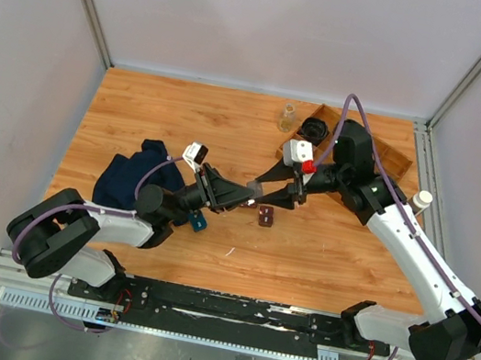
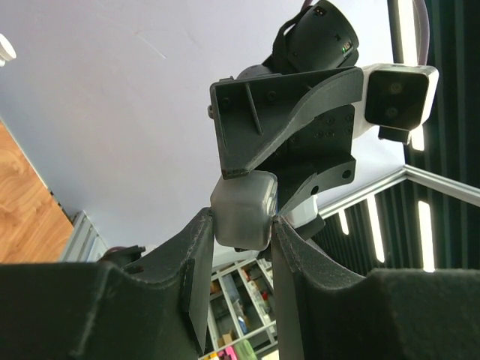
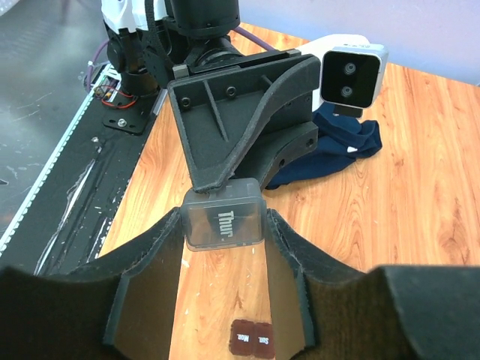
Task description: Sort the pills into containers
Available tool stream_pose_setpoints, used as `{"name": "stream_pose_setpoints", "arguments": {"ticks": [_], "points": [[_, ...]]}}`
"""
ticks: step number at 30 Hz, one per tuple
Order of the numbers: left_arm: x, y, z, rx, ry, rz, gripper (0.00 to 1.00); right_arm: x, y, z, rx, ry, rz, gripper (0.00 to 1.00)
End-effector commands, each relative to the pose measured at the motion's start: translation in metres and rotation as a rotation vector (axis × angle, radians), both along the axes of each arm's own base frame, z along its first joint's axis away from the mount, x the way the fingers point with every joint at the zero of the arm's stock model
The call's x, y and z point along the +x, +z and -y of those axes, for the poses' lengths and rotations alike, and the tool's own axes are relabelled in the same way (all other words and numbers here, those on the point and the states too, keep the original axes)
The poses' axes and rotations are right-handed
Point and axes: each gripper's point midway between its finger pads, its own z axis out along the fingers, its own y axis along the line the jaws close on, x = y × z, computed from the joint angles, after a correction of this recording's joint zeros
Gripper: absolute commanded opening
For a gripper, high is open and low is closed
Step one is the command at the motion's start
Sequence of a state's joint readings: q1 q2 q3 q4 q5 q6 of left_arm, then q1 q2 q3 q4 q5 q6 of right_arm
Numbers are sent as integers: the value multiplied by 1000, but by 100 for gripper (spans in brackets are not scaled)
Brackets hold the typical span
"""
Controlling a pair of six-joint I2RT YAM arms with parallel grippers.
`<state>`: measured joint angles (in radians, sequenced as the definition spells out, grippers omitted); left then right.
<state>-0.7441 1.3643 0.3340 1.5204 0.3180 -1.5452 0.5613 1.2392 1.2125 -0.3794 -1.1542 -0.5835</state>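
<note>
A translucent grey pill box marked "Thur" (image 3: 224, 220) hangs above the table between both grippers. My left gripper (image 2: 244, 225) is shut on it from one side. My right gripper (image 3: 223, 225) has a finger pressed against each side of the same box. In the top view the two grippers meet at the box (image 1: 259, 186) over the middle of the table. Two dark-brown square containers (image 1: 266, 215) lie side by side on the wood just below, and they also show between my right fingers (image 3: 251, 339). No pills are in view.
A dark blue cloth (image 1: 130, 174) lies at the left. A small teal box (image 1: 198, 222) sits by the left arm. The wooden divided tray (image 1: 385, 154) is at the back right, a glass jar (image 1: 287, 118) beside it and a white bottle (image 1: 422, 200) near the right edge.
</note>
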Motion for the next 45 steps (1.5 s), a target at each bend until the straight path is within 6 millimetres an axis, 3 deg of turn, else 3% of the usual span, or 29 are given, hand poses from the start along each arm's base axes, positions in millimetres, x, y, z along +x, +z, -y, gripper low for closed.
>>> {"name": "stream_pose_setpoints", "arguments": {"ticks": [1, 5, 11, 17, 24, 33, 41, 45], "points": [[-28, 44, -21, -154, -8, 214, 0, -20, 7, 2, 12, 63, -35, 23], [-30, 37, -21, -127, -25, 227, 0, -27, 7, 3, 17, 84, -80, 26], [-35, 34, -18, -101, -54, 259, 0, -13, 9, 8, 0, 4, -65, 52], [-36, 29, -16, -86, -72, 251, 0, -2, 16, 17, -2, -70, -20, 59], [-39, 30, -16, -85, -84, 259, 0, 18, 23, 29, -13, -189, 6, 59], [-42, 28, -11, -72, -119, 267, 0, 26, 24, 34, -8, -234, 1, 57], [-45, 29, -6, -63, -158, 283, 0, 6, 23, 28, 24, -119, -44, 32], [-47, 30, -6, -63, -170, 294, 0, 1, 21, 28, 28, -89, -57, 29]]}}
